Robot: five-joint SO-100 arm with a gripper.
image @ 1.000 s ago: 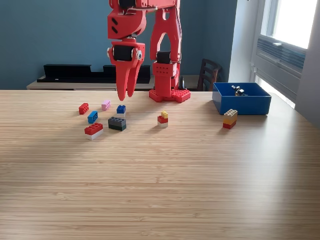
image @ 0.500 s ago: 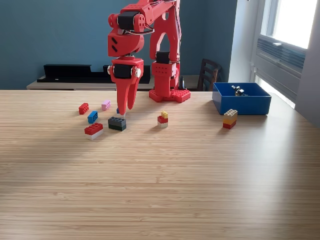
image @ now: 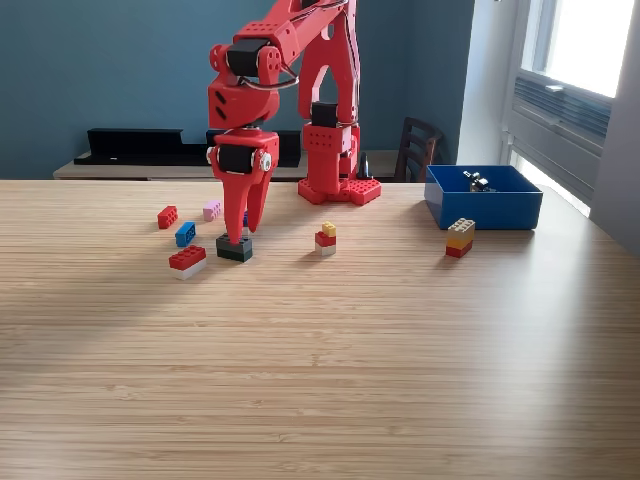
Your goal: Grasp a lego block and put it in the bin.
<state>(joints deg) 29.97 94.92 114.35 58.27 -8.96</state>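
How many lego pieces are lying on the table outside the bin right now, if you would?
At least 7: red, pink, blue, red-and-white, dark grey, yellow-red stack, tan-red stack. The gripper may hide another.

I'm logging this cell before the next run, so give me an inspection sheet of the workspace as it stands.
Surface: wooden table, front part bare.
Job's things: blue bin at the exterior view's right, small items inside. Loose lego blocks: dark grey, red-on-white, blue, red, pink, a yellow-red-white stack, a tan-and-red stack in front of the bin.
Clutter: nothing seen.
Grippers: red hand pointing down, tips at the dark grey block; grasp cannot be told.
Cables: dark wires at the arm's upper joint.
Surroundings: blue wall, black shelf unit, chair, window at right.
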